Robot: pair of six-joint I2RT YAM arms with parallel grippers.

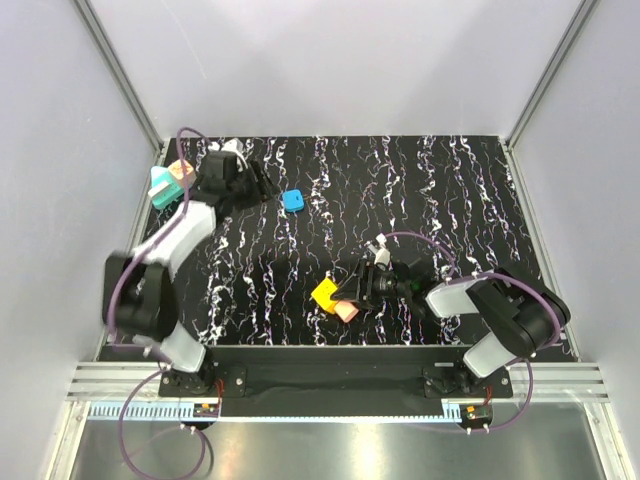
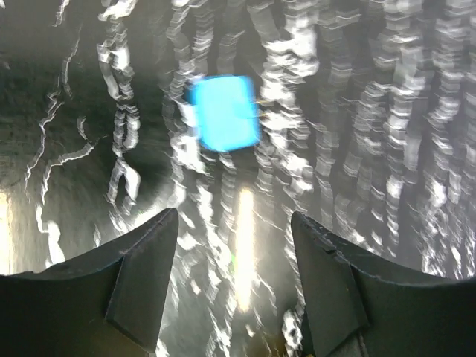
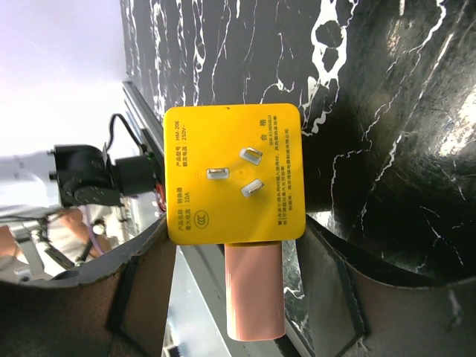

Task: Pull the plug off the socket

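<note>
One plug (image 1: 181, 170) near mid-table, socket (image 1: 160, 188) in far-left corner; black marbled table (image 1: 450, 200), grey walls; left gripper (image 2: 234, 219) agape, empty; right gripper (image 3: 236, 234) holding the plug.

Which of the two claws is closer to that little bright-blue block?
Left. The left gripper sits just beside the blue block; the right gripper is farther off, holding the yellow plug.

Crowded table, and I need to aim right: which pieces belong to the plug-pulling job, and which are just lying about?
Job:
plug, yellow and salmon, in the right gripper
socket, teal and tan, far left

Lying about:
blue block
</note>
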